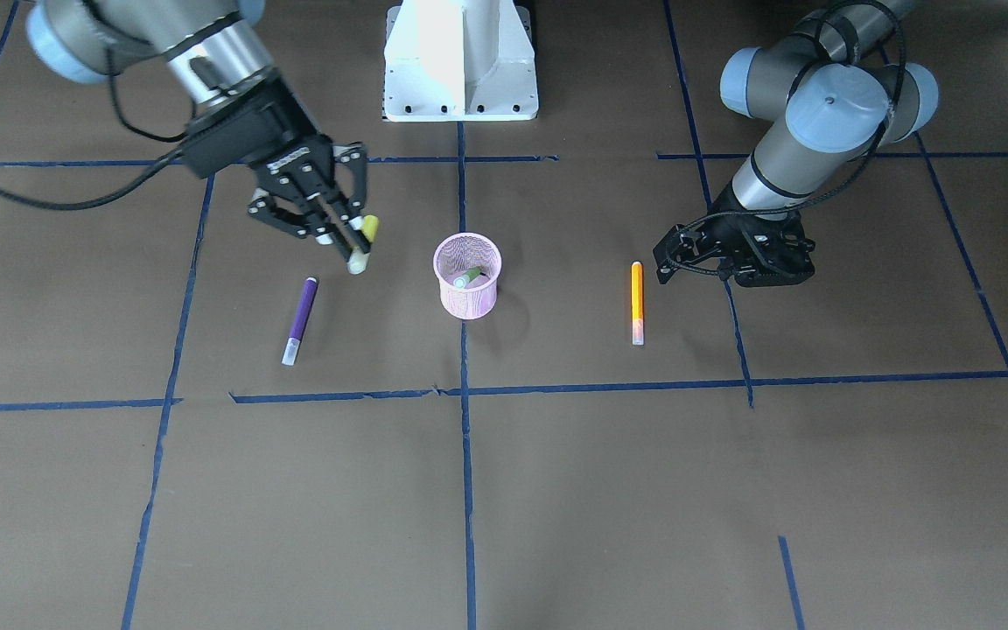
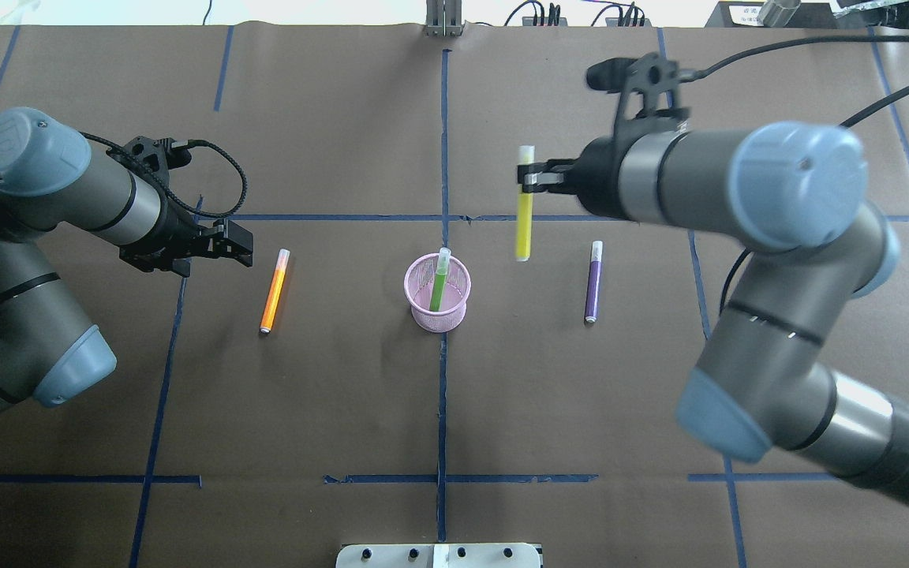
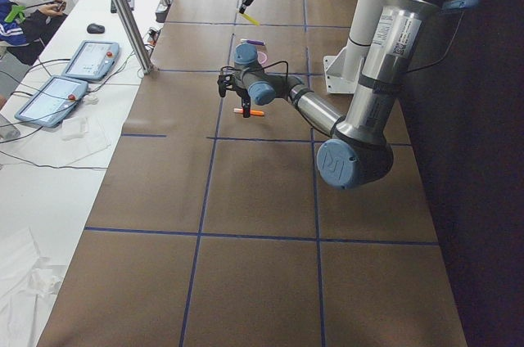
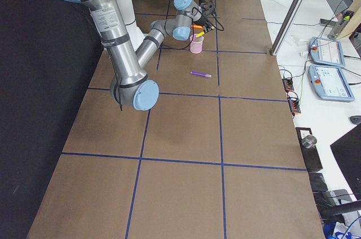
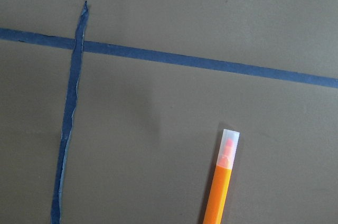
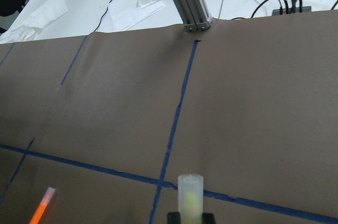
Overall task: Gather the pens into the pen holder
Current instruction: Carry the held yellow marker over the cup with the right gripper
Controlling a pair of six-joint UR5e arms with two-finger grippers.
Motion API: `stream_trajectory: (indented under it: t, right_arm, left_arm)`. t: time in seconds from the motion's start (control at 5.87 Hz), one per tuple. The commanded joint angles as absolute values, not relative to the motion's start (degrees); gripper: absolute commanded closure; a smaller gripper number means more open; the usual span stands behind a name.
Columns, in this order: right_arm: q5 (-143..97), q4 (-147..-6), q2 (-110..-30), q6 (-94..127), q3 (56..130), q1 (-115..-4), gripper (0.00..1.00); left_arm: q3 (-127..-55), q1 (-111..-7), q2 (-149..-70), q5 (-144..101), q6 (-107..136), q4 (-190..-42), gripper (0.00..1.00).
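Hovering beside the pen holder (image 2: 454, 312), right fingers (image 1: 335, 223) pinch the yellow-green pen (image 2: 525, 229); left fingers (image 2: 238, 234) spread near orange pen (image 2: 274, 290).

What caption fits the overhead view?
Right gripper holds yellow pen; green pen stands in holder; orange pen and purple pen lie outside.

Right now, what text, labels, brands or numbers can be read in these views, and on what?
None can be read in any view.
Right gripper: pale mark on its body, too blurred.
Pendants: screens too small to read.
Pens, holder: no print shows.
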State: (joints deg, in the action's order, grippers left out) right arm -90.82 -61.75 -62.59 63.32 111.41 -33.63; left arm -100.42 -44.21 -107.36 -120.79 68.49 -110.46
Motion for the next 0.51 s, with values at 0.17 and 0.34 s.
stream_trajectory:
  t: [0.17, 0.34]
  right_arm:
    - [-82.62, -63.46, -57.16, 63.37, 106.83, -28.57, 1.0]
    - [-81.05, -63.54, -55.91, 63.2, 105.66, -26.91, 1.0]
  left_arm:
    - [-100.02, -44.21, -107.4, -120.94, 68.38, -110.48, 0.0]
    - [-100.02, -44.3, -107.32, -120.94, 68.38, -110.48, 0.0]
